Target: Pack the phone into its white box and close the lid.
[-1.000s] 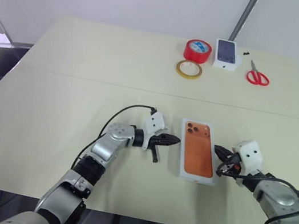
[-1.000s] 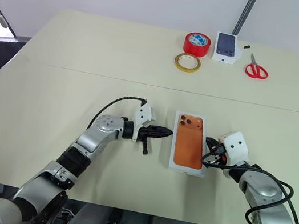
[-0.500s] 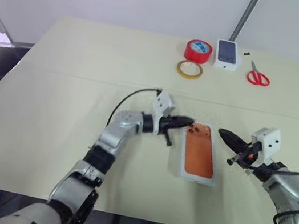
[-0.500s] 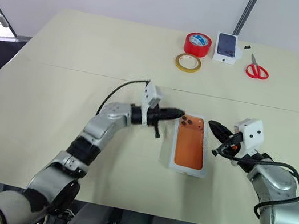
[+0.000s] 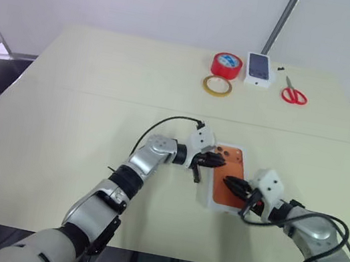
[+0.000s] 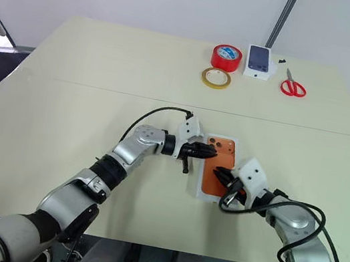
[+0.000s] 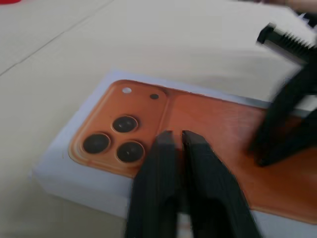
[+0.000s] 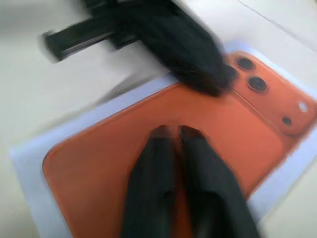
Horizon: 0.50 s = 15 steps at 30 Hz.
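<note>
The table (image 5: 85, 101) carries one closed white box with an orange phone (image 5: 229, 179) pictured on its lid. Three dark camera lenses (image 7: 115, 138) sit in a cluster on the pictured phone's back. At the far edge there are two rolls of tape, one red (image 5: 226, 65) and one yellowish (image 5: 217, 85), one small white box with a dark phone picture (image 5: 258, 68), and one pair of red-handled scissors (image 5: 293, 95). Two grippers are over the closed box, the left gripper (image 5: 214, 159) and the right gripper (image 5: 230, 183), each with two black fingers.
</note>
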### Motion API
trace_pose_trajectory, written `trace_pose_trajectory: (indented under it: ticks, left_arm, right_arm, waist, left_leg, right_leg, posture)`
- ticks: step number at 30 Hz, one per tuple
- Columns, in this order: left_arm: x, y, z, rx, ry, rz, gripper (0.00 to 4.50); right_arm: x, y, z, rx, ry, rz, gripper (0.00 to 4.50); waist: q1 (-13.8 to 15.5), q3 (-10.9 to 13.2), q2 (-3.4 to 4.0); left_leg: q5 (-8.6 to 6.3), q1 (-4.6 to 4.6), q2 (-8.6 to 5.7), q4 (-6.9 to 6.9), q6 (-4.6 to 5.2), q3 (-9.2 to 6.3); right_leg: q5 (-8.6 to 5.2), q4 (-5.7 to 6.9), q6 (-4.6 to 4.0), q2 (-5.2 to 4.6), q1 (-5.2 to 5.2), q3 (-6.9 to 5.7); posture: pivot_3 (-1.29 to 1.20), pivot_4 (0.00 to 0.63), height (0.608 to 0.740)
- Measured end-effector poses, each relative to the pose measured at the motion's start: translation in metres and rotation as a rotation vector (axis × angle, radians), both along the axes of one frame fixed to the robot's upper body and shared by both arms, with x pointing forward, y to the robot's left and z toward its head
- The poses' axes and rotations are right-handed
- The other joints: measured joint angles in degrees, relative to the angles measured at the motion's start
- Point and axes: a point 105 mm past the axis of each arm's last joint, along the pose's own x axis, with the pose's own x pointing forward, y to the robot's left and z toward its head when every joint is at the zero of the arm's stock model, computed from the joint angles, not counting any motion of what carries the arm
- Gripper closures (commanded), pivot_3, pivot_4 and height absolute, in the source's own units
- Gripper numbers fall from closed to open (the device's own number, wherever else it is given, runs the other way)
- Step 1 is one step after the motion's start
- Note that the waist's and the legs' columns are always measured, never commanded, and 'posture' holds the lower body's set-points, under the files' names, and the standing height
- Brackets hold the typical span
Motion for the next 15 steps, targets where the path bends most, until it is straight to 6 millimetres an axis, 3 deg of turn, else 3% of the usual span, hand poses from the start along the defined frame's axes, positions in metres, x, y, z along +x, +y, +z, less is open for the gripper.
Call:
trace_pose_trajectory:
  ticks: [2,5,10,15]
  left_arm:
    - [0.004,0.014,0.003,-0.038,0.015,0.044,1.70]
    - [0.012,0.050,0.016,-0.075,0.010,0.122,0.09]
    - [0.005,0.103,0.045,-0.114,-0.014,0.200,0.03]
    - [0.004,0.156,0.043,-0.084,-0.025,0.356,0.03]
  right_arm:
    - [0.001,-0.001,0.005,0.049,-0.001,-0.012,1.63]
    - [0.005,-0.010,0.021,0.131,-0.033,-0.040,0.03]
    - [0.002,-0.018,0.042,0.211,-0.067,-0.013,0.01]
    - [0.005,-0.028,0.049,0.191,-0.084,0.001,0.01]
  waist:
    - [-0.1,0.1,0.10]
    - [0.0,0.1,0.23]
    - [0.3,0.2,0.34]
    - [0.2,0.2,0.37]
  left_leg:
    - [0.00,-0.21,0.00,-0.01,-0.01,0.00]
    - [0.07,-0.91,0.00,0.10,-0.12,0.01]
    - [0.08,-0.98,-0.02,0.13,-0.15,0.01]
    - [0.08,-0.95,-0.03,0.14,-0.15,0.01]
  right_leg:
    - [0.01,0.02,-0.01,0.00,-0.23,0.01]
    - [0.03,0.33,0.01,0.00,-1.01,0.02]
    - [0.02,0.54,-0.01,-0.03,-1.15,0.02]
    - [0.02,0.53,-0.02,-0.04,-1.13,0.02]
  posture:
    - [0.00,0.150,0.740]
    - [0.00,0.150,0.740]
    - [0.00,0.150,0.740]
    - [0.00,0.150,0.740]
